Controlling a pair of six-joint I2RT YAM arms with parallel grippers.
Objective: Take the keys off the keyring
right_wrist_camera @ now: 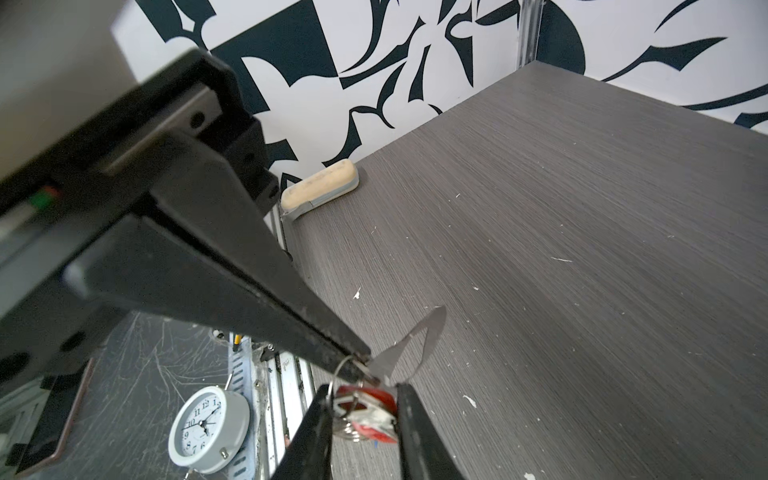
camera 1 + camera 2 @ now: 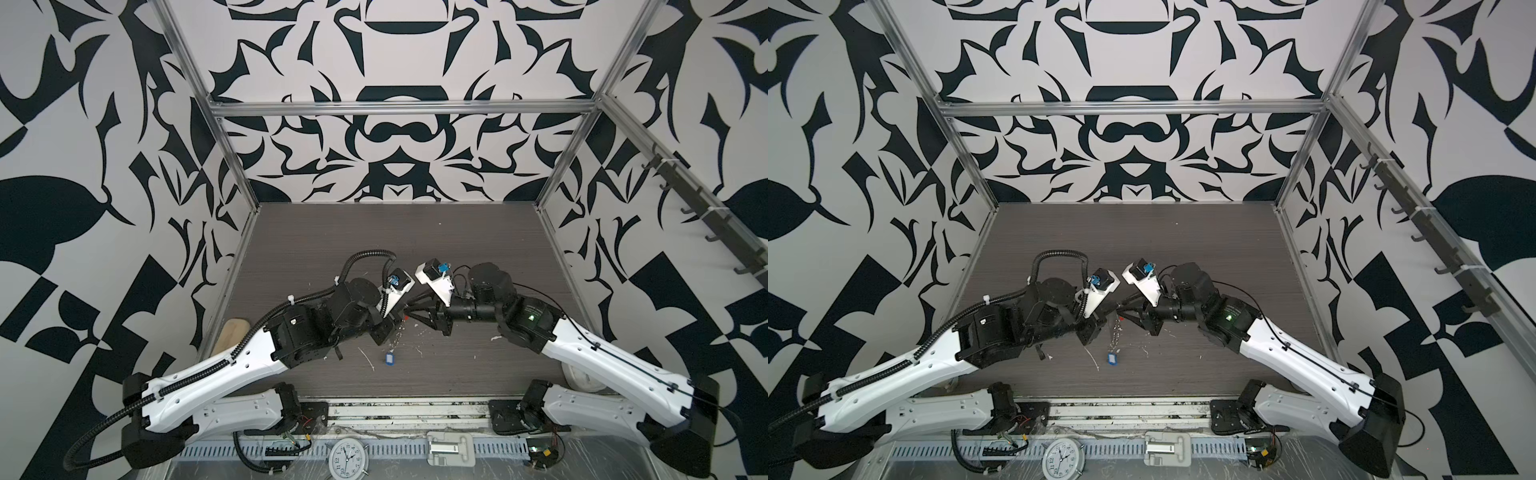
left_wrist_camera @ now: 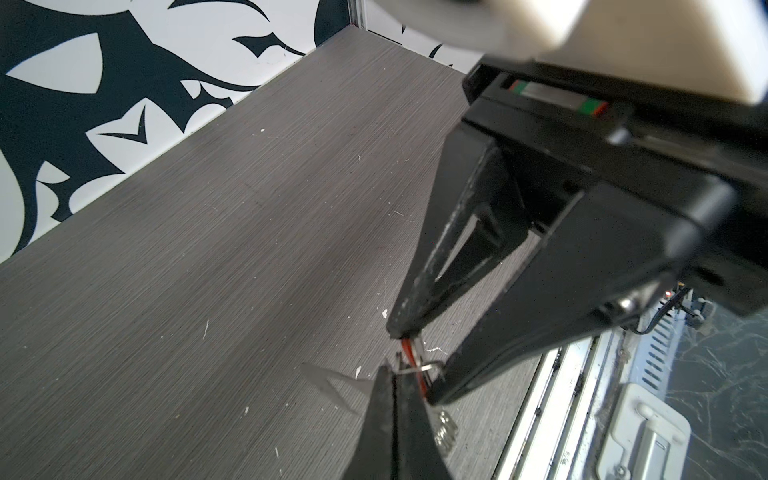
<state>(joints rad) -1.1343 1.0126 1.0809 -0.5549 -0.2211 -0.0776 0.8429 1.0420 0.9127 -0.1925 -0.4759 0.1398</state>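
Black fingers of the left gripper (image 3: 388, 370) press together on a small ring of the silvery metal keyring (image 2: 1114, 332), which hangs beyond the round white alarm clock (image 2: 1063, 457). Both arms bend inward, elbows out, wrists almost meeting. Right gripper (image 1: 361, 392) fingers flank the red-tagged silver key (image 1: 365, 409); whether they clamp it is unclear. Blue-tagged key (image 2: 1111, 358) hangs above the dark grey table (image 2: 1183, 249) between clock and keyring.

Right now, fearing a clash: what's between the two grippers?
A ring, pinched by the left gripper, and the red tag between the right gripper's fingers; see the right wrist view.
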